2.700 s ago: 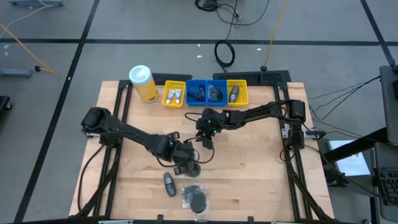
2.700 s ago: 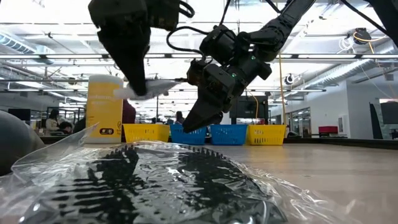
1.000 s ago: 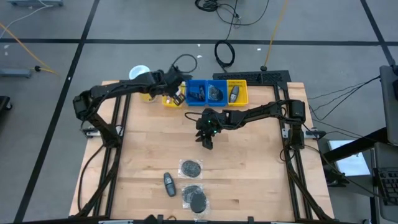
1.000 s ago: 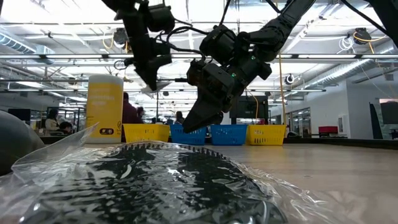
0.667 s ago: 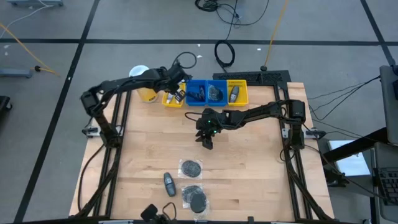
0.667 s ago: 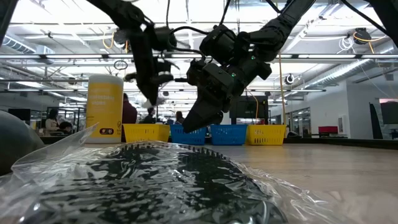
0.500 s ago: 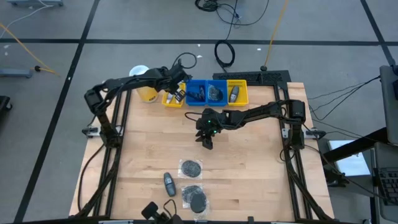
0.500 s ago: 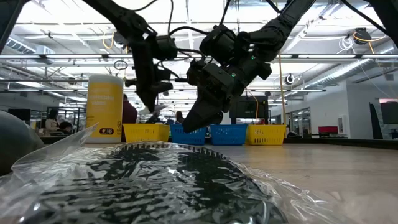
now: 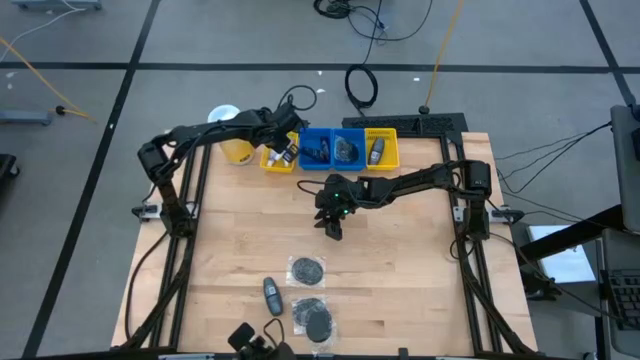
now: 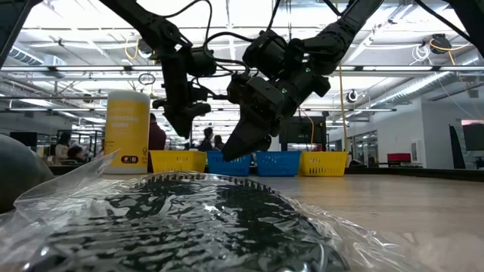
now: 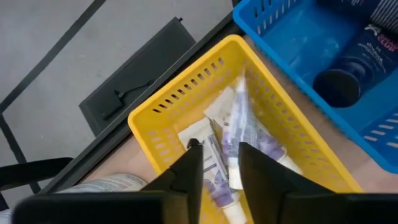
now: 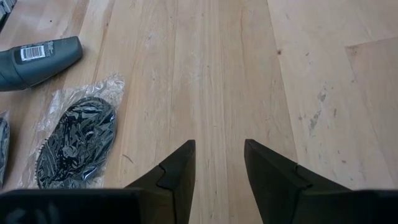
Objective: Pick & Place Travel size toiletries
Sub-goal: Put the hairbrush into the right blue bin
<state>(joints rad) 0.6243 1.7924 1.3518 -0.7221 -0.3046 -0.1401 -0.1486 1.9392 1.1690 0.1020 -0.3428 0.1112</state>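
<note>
The white tubes (image 11: 231, 163) lay in a loose pile in the left-hand yellow bin (image 11: 163, 107), right under your left gripper (image 11: 216, 163), their long axes running roughly across the line between its fingers. Those fingers stood a little apart with nothing between them, so I judged the drop there done. What was left for you lay on the bare wood: two bagged black puffs (image 9: 307, 268) and a grey bottle (image 9: 271, 295), grouped near the table's front edge. Your right gripper (image 9: 333, 226) hung over the middle of the table, fingers apart and empty, and the nearer puff (image 12: 76, 142) sat just ahead of it and off to one side, the bottle (image 12: 38, 60) beyond that, lying flat with its long axis across the gripper's reach. The right arm was clearly the nearer one for the next pick.
</note>
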